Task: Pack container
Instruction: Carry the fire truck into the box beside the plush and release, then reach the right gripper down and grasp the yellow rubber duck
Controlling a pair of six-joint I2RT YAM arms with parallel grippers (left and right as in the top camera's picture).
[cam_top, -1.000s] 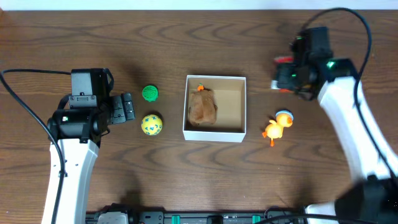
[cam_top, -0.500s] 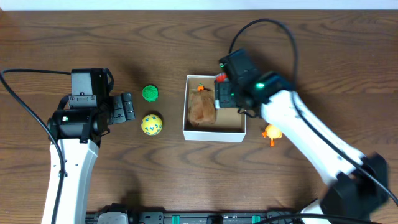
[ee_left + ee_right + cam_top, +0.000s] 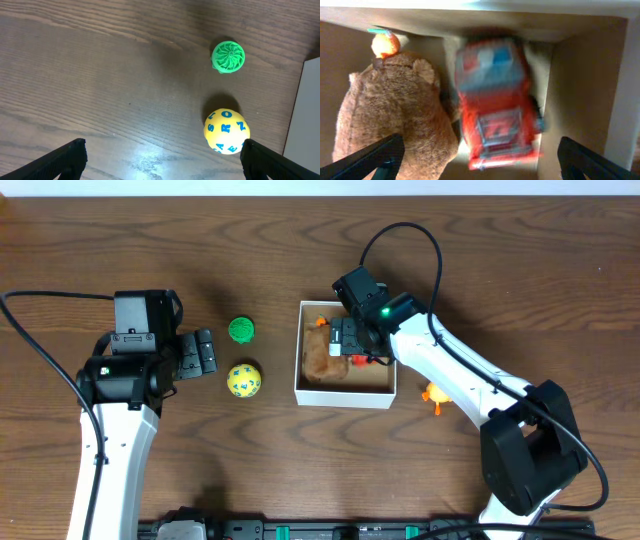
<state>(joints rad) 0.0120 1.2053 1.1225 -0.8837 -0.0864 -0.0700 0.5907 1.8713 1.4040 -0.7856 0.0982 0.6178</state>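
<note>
Right now the right pincer point(image 3: 479, 159) hangs close over the box point(image 3: 345, 399), spread wide, nothing held. Box sits centre of the overhead frame on the surface point(image 3: 120, 240).

Inside the box:
- brown plush point(image 3: 395, 110) fills the left half
- small orange bit point(image 3: 385, 45) at the plush's upper end
- red truck point(image 3: 495, 100) in the right half, just beside the plush. It's blurred, so can't tell if it's settled or touching the wall.

Also wide and empty: left pincer point(image 3: 165, 162), at left of frame near the green ball point(image 3: 228, 56) and yellow ball point(image 3: 226, 131).

Risks, my read:
- Pincer straddles the truck and I can't tell how deep it is. A sideways pull-out could hook the right wall or the plush and drag the box.
- Yellow duck point(image 3: 437, 393) lies right of the box, partly under the right arm. A low swing could knock it away.
- Balls roll, so an off-centre grab sends them off.
- Floor space is tight. Three more toys may pile above the rim.
</note>
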